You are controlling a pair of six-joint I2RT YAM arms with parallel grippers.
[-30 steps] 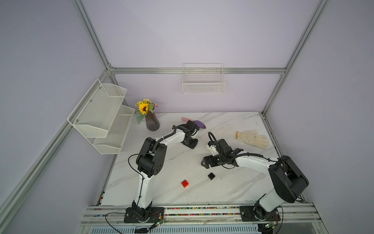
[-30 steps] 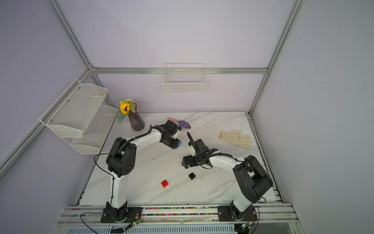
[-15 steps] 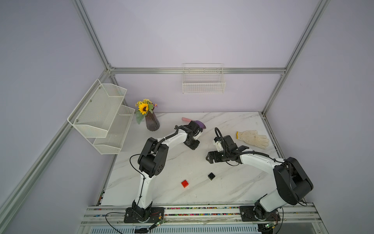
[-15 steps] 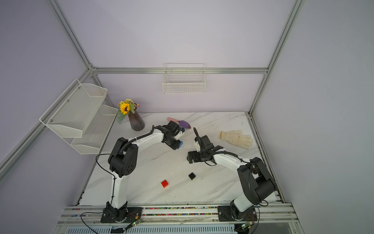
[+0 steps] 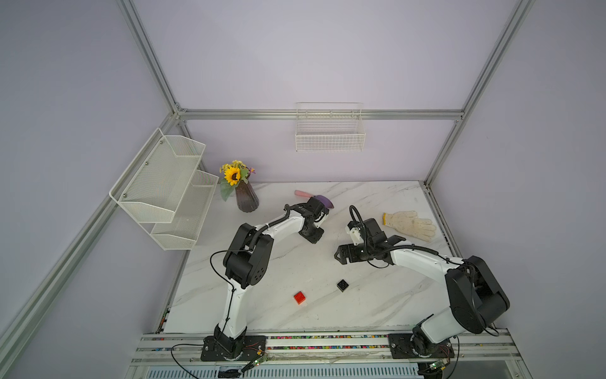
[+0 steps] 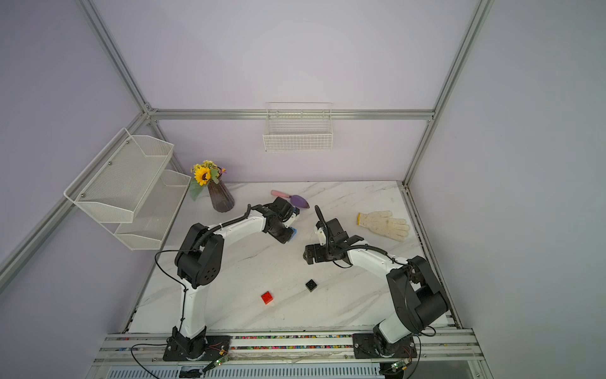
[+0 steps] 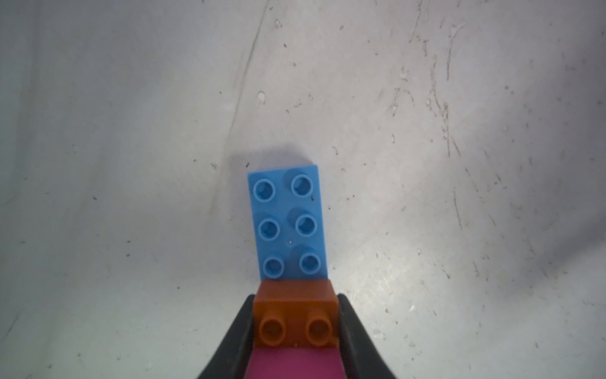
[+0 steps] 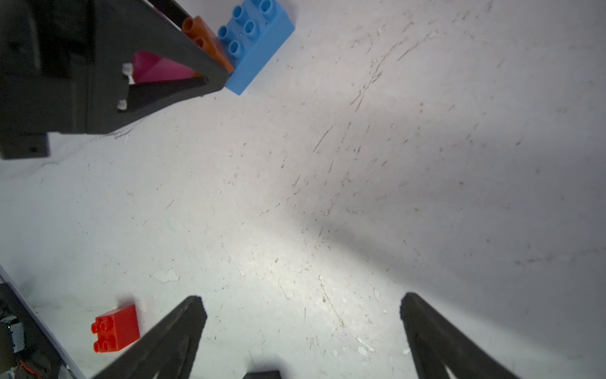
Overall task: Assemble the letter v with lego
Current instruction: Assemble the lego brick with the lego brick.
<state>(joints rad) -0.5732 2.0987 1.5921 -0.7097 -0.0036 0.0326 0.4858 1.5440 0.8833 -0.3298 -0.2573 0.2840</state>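
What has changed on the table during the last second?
The right claw, open and empty, moved slightly rearward, away from the black brick. Nothing was taken or released. The left claw stayed shut on the orange brick joined to the blue brick. The red brick and the black brick did not move.

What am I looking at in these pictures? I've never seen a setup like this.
Two white robot arms stand at a marble table. Two pictures look down on the whole scene from overhead; the two close-ups come from a camera on each arm's wrist. The left arm's fingers are shut on an orange brick, joined to a blue brick and a pink brick. The right arm's fingers are open and empty. A red brick and a black brick lie loose on the table. Farther back are a glove, a trowel and a vase of flowers.
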